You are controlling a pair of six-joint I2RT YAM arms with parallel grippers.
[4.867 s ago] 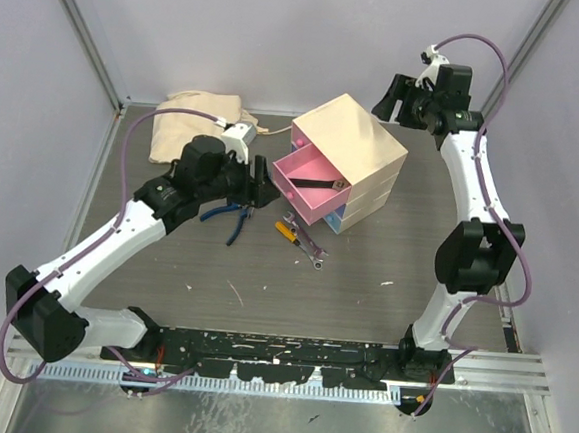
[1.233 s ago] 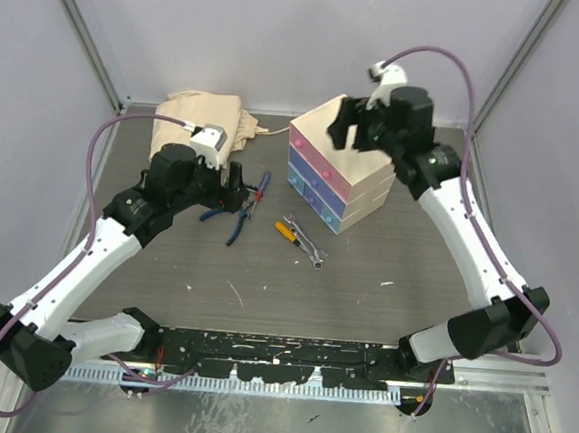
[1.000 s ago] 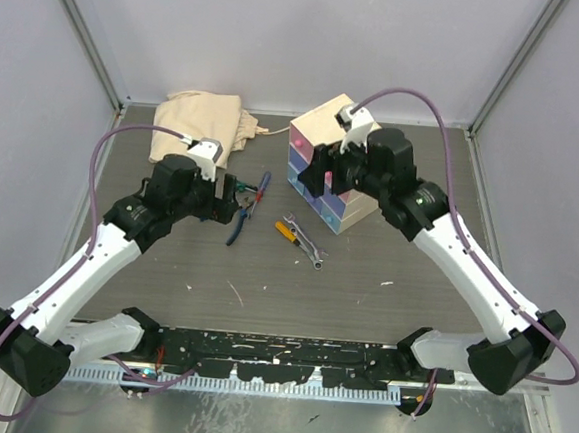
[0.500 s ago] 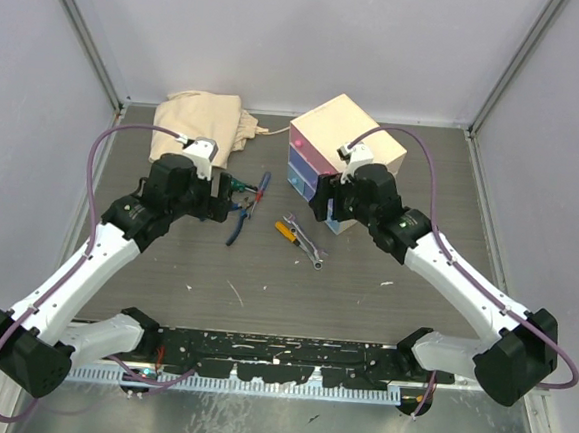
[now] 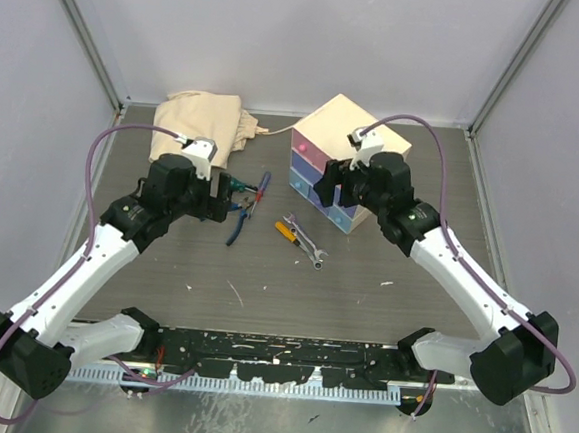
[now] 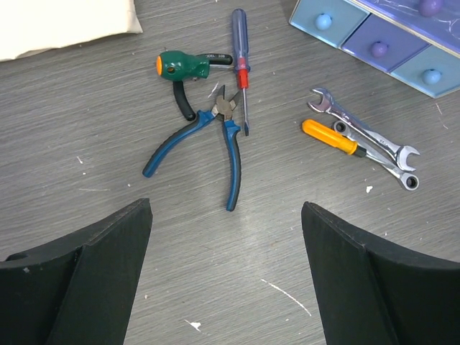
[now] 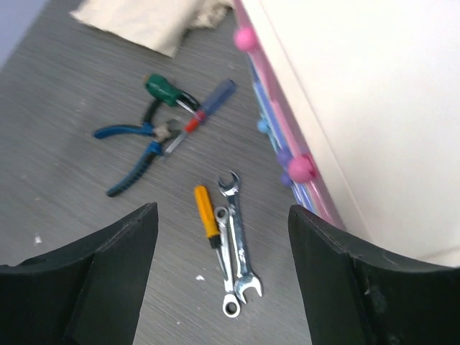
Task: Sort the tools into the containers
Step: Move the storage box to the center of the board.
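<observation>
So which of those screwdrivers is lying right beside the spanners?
The orange-handled screwdriver: it lies alongside the two silver spanners. The green-handled screwdriver and the blue-handled screwdriver lie apart from them, by the blue-handled pliers.

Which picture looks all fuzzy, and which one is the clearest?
Right wrist view: the fuzziest, with the blue-handled pliers and pink knobs looking smeared. Left wrist view: the sharpest, with the two silver spanners and the scratched table crisp. Top view: clear, evenly lit, only soft shadows.

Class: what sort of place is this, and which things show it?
Probably a robotics lab test cell: two arms mounted on a rail, plain walls, staged tools beside a drawer chest.
</observation>
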